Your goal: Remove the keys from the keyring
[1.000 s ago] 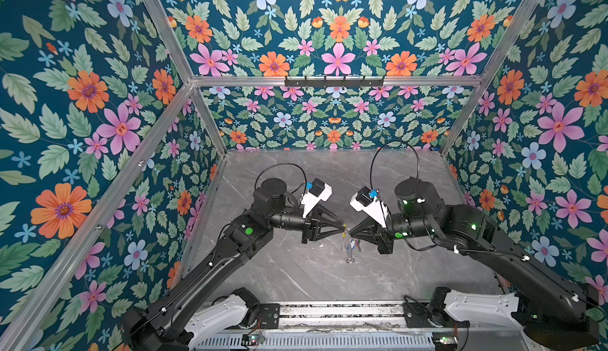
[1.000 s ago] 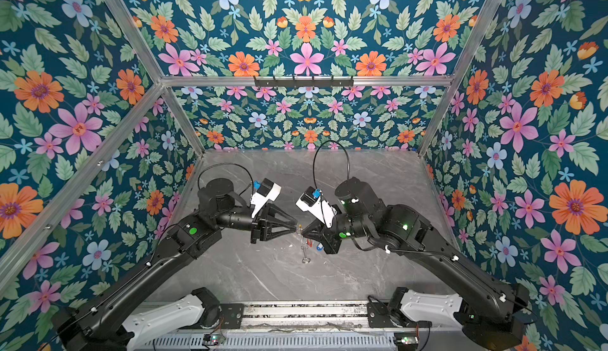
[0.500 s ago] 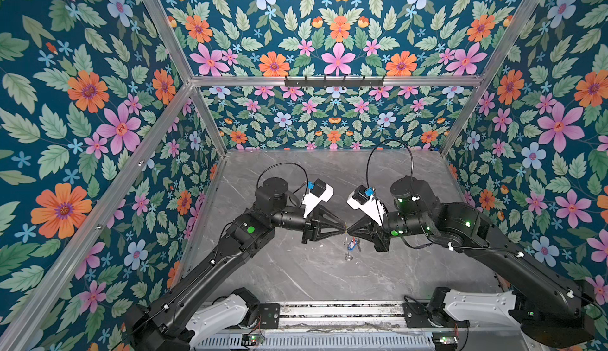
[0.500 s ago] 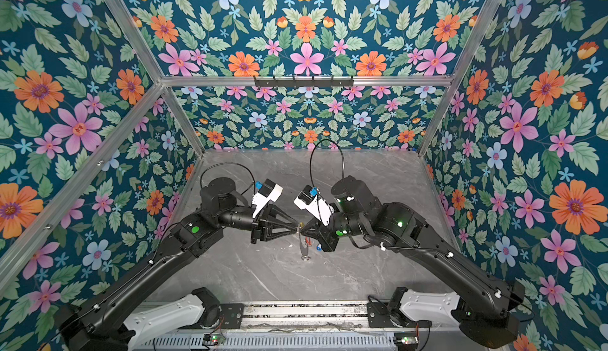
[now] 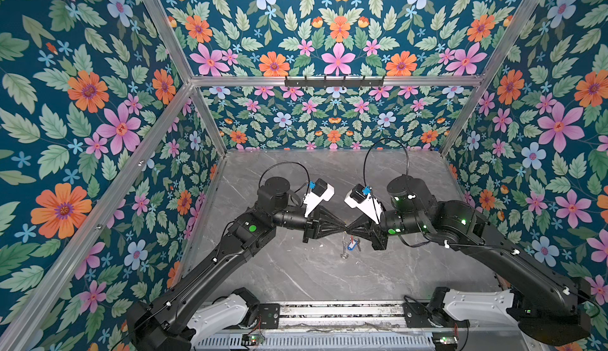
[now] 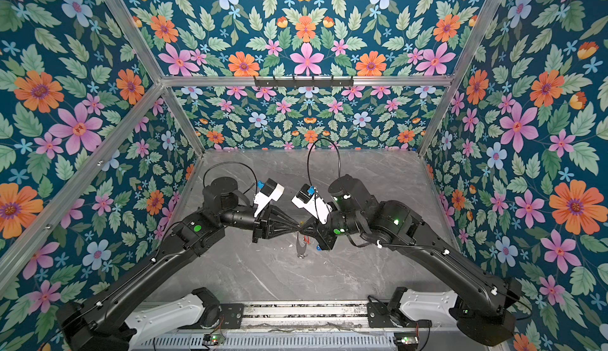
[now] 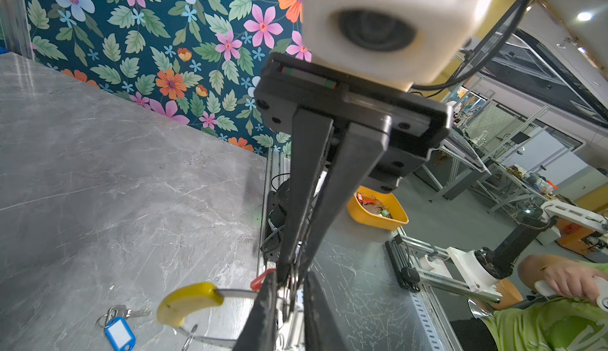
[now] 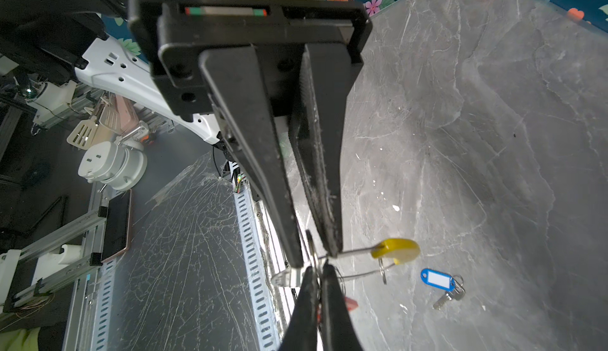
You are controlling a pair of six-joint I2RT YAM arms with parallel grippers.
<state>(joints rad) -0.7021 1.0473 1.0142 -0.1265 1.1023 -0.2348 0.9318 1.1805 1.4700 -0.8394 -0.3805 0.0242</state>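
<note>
Grey marbled tabletop [image 5: 296, 277] is stretching out under me, floral walls [image 5: 98, 135] are standing all round, and my two arms are meeting tip to tip above its middle.

With my right gripper [image 8: 315, 256] I am holding the keyring [image 8: 357, 251] up off the table. Its fingers are pressed together on the thin wire just beside the yellow sleeve [image 8: 396, 249], and the rest of the hoop is hanging free below.

One key is already off. The key with the blue tag [image 8: 436, 278] is lying flat on the table, near the hoop but apart from it. The key with the red tag [image 7: 261, 280] is hanging at the wire right by my fingertips, so I am judging this to be the second removal, about halfway through the job.

My left gripper [image 7: 290, 277] is facing the right one nose to nose. Its fingers are standing nearly together on either side of the small split ring [image 7: 291, 288] beside the red tag. I cannot tell whether they are truly biting on it or only flanking it.

The next move is calling for a firm pinch on that little ring. After that I would be drawing it steadily along the wire towards the hoop's open end while my right side is keeping the hoop rigid. I cannot make out where the opening is. The ring is thin and slick, so I am expecting it to slip or twist if my pinch is off-centre.
</note>
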